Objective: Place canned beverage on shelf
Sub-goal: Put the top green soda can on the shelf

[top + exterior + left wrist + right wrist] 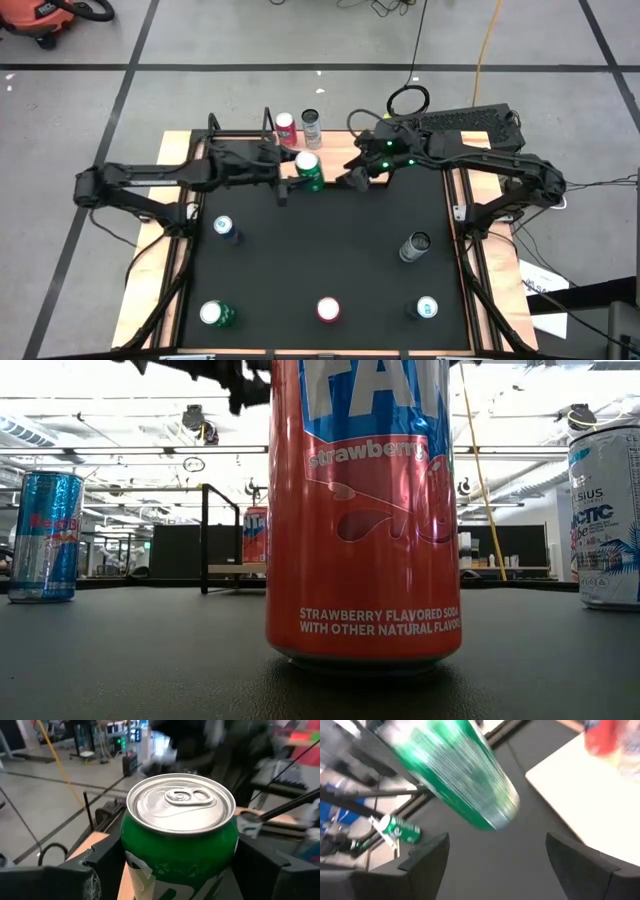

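Your left gripper (298, 178) has its dark fingers (80, 875) pinched on either side of a green aluminium drink can (309, 170) with a silver pull-tab top — in the left wrist view the can (181, 835) stands upright between them. It is held near the far edge of the black tabletop (330, 250), right beside the light natural-wood shelf board (262, 158) with thin black rod brackets; the can's base hangs well clear of the board.

Your right gripper (352, 178) sits just to the other side of the same can, its fingers (427, 855) spread wide and holding nothing — the green can (455, 780) shows beyond them, apart from both.

On the shelf stand a red can (286, 128) and a grey-silver can (311, 128), side by side.

Towards the near edge of the tabletop you have a strawberry-red soda can (365, 510), with a second green can (214, 314) at the near left corner and a blue-and-silver can (45, 535) further in.
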### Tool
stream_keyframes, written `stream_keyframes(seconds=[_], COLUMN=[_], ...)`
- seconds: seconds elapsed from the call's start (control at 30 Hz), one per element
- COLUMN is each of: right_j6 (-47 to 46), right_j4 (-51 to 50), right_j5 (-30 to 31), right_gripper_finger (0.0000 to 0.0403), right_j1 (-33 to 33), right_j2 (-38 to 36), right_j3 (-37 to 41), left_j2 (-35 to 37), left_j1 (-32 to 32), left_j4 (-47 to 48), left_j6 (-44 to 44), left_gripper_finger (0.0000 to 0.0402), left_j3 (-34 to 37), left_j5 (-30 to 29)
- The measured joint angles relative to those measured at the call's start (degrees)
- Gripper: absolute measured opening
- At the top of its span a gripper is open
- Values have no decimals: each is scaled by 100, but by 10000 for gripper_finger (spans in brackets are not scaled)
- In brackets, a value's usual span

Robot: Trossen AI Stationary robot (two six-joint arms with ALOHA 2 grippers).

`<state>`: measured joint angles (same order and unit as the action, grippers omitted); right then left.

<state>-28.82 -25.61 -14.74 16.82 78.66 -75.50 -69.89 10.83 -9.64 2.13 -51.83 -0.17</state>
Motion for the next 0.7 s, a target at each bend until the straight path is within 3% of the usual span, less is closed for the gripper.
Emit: stream_keyframes(seconds=[0.4,0.7], right_j6=[-13,-187], right_j4=[-55,-87], right_j5=[784,1596], right_gripper_finger=[315,315], right_j1=[-2,-7], right_j2=[-438,-447], right_j3=[-7,-5], left_j2=[-1842,-2677], left_j1=[564,997], left_j4=[-1622,-2348], left_j6=[-308,-441], left_gripper_finger=[288,288], left_j3=[9,2], left_j5=[-41,-11])
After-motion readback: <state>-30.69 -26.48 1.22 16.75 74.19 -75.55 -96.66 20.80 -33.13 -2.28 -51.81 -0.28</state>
